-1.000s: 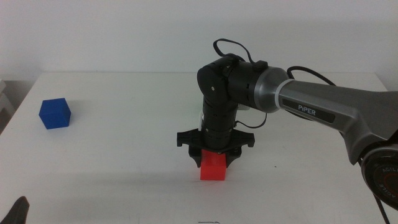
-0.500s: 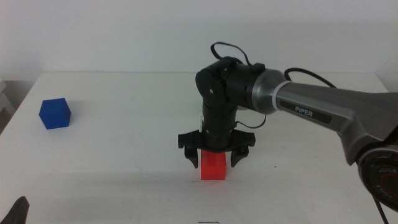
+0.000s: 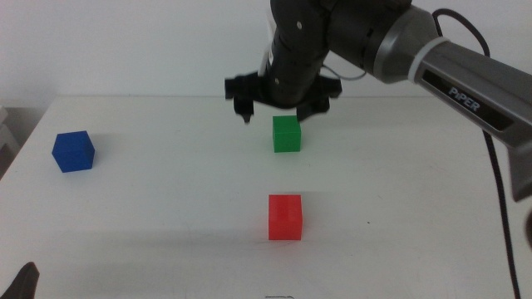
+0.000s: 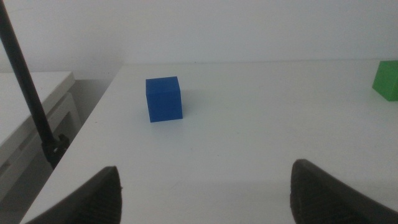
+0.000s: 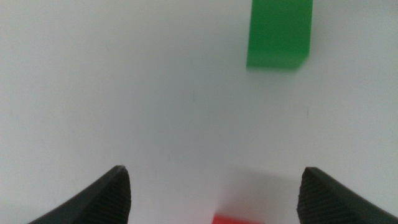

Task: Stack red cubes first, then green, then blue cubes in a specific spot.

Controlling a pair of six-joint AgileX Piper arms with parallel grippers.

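Observation:
The red cube sits alone on the white table, front centre; only its top edge shows in the right wrist view. The green cube stands behind it and also shows in the right wrist view and the left wrist view. The blue cube is at the far left, ahead of the left jaws. My right gripper hangs open and empty high in the air between the red and green cubes. My left gripper waits open and empty at the front left corner.
The table's left edge runs close to the blue cube, with a dark cable or rod beyond it. The right arm reaches in over the back right of the table.
My right gripper opened, let go of the red cube and rose up and back towards the green cube, which it hid before. The red cube stays where it was set.

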